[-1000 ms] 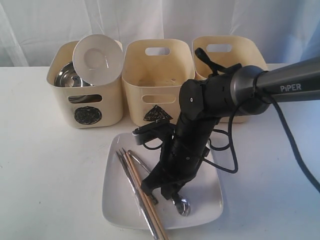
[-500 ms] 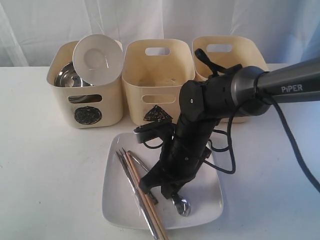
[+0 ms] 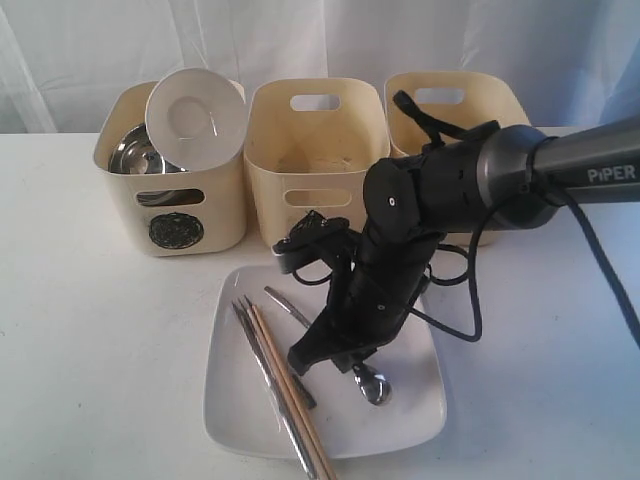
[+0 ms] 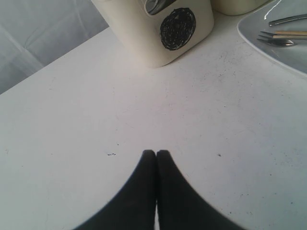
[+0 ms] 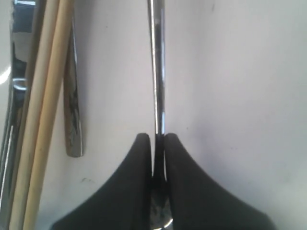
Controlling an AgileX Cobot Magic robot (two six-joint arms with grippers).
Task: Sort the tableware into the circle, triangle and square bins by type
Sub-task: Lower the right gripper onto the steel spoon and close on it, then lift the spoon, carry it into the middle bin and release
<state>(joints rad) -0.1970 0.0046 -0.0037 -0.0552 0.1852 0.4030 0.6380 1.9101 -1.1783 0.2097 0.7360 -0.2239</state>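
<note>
Right gripper (image 5: 158, 143) is clamped on the thin handle of the spoon (image 5: 157, 72), one black finger pressed to each side of the metal, with the arm reaching down over the white square plate (image 3: 400, 420). In the exterior view the spoon's bowl pokes out below the gripper near the middle of the plate; whether it touches the plate cannot be told. Beside it on the plate lie the wooden chopsticks (image 3: 285, 385), with the fork (image 4: 276, 42) alongside them. Left gripper (image 4: 156, 158) has its fingers together on nothing, out of the exterior view, away from the circle bin (image 3: 215, 215). That bin holds the steel bowl (image 3: 135, 155), and the small white bowl (image 3: 195, 115) leans tilted on its rim. Triangle bin (image 3: 315, 150) stands next to it, then a third bin (image 3: 500, 110), its mark hidden by the arm
</note>
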